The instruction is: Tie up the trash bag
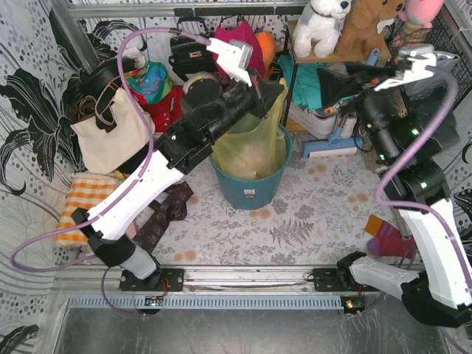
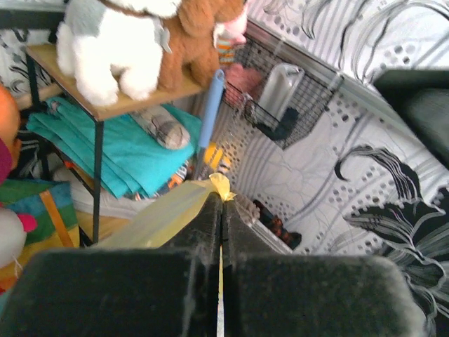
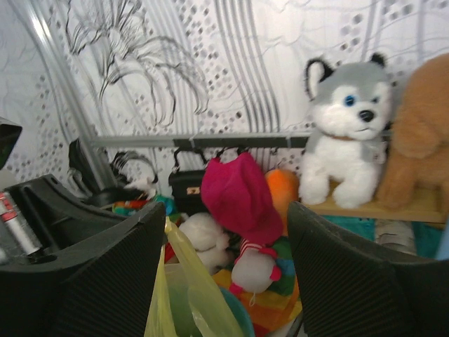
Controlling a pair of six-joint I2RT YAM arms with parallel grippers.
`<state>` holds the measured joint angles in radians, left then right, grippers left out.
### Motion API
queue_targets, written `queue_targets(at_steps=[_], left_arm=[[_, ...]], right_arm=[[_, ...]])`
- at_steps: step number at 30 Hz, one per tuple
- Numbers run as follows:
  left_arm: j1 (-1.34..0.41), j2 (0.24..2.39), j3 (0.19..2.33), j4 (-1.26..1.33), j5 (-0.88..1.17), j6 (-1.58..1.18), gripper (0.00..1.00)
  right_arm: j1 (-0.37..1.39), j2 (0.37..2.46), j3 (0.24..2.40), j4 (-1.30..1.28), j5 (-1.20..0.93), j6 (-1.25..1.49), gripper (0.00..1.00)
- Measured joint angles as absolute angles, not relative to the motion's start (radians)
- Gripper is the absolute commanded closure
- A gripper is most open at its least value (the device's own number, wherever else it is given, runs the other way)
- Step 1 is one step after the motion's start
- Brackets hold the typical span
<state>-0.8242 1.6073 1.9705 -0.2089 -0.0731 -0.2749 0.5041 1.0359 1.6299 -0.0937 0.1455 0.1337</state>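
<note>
The trash bag [image 1: 247,147] sits in the teal bucket [image 1: 247,190] at the middle of the desk [image 1: 317,214], and one side of its rim is drawn up into a taut yellow strip toward the left jaws. These are pressed fully together on a small tip of the film, which pokes out just past the fingertips [image 2: 210,210] in the left wrist view. That thin purchase is the first risk: with so little plastic caught, a firmer pull may let the corner slide free, and the rim would then drop back into the bucket. A harder upward pull could instead stretch or tear the film at the pinch, or lift the bag out and tip the bucket. The right jaws stand wide open and hold nothing. They are off to the right of the bucket, apart from the bag, and a loose fold of yellow plastic [image 3: 184,295] shows low between them. If they close on that slack fold instead of a proper rim edge, the two ends will probably come out uneven and be hard to knot.
</note>
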Motion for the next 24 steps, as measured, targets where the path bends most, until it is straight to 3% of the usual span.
queue_targets(at_steps=[18,24], left_arm=[[-0.886,1.21,1.248,0.217,0.149,-0.244,1.0],[-0.896,1.115,1.05,0.38,0.184,-0.233,1.0]], right_arm=[[0.504,1.318,1.827,-0.183,-0.353,0.144,0.31],[0.506,1.375,1.829,-0.119,-0.58,0.195,0.26]])
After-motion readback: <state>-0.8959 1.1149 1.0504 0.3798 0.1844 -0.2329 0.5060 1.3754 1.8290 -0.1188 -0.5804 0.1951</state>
